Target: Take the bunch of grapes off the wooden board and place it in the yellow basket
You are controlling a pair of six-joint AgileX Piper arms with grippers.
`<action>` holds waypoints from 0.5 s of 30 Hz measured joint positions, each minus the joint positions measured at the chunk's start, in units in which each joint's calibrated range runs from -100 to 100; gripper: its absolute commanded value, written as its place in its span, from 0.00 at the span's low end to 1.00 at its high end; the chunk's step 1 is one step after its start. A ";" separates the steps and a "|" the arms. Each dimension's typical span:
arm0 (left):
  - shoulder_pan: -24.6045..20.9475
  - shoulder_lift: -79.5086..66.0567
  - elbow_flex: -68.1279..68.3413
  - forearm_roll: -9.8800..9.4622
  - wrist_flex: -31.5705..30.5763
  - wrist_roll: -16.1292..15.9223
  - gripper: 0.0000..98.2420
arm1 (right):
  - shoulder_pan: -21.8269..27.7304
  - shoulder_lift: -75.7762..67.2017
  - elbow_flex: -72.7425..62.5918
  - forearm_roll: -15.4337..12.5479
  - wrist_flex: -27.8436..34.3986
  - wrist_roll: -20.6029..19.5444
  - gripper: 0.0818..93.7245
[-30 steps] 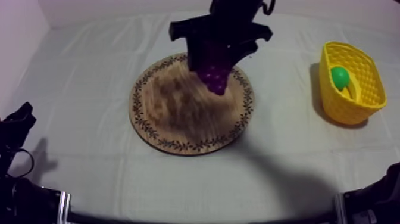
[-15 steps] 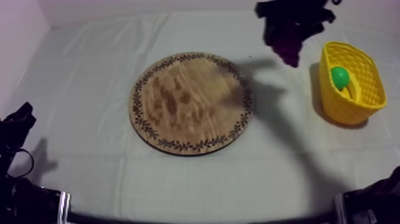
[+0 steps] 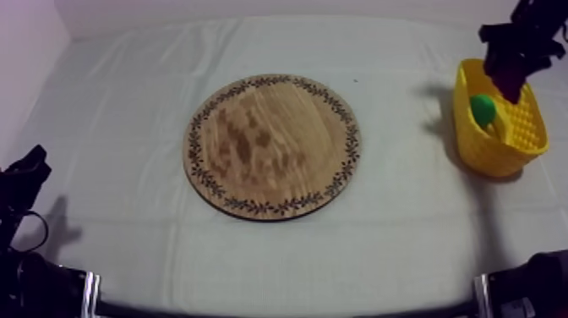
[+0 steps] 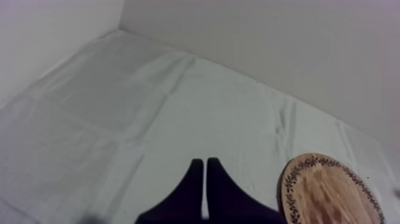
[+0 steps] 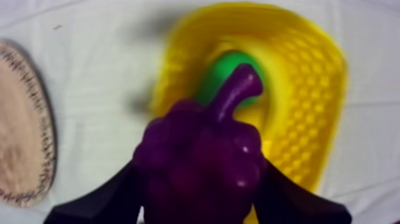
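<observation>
the right gripper (image 5: 200,179) is clamped on the bunch of grapes (image 5: 196,149), with the yellow basket (image 5: 312,89) and a green fruit (image 5: 226,70) right beneath it. the left gripper (image 4: 205,174) sits pinched together near the wooden board (image 4: 330,193).

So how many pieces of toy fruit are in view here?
2. The bunch of grapes is in the right gripper, over the yellow basket; a green fruit lies inside the basket. More may be hidden beneath.
</observation>
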 measured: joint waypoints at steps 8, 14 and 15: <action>0.00 0.00 0.00 0.00 0.00 0.00 0.00 | 5.40 0.74 3.04 2.66 -3.49 1.04 0.46; 0.00 0.00 0.00 0.00 0.00 0.00 0.00 | 4.68 3.62 3.31 2.68 -4.92 0.49 0.49; 0.00 0.00 0.00 0.00 0.00 0.00 0.00 | 4.48 4.36 3.24 2.68 -4.92 0.36 0.50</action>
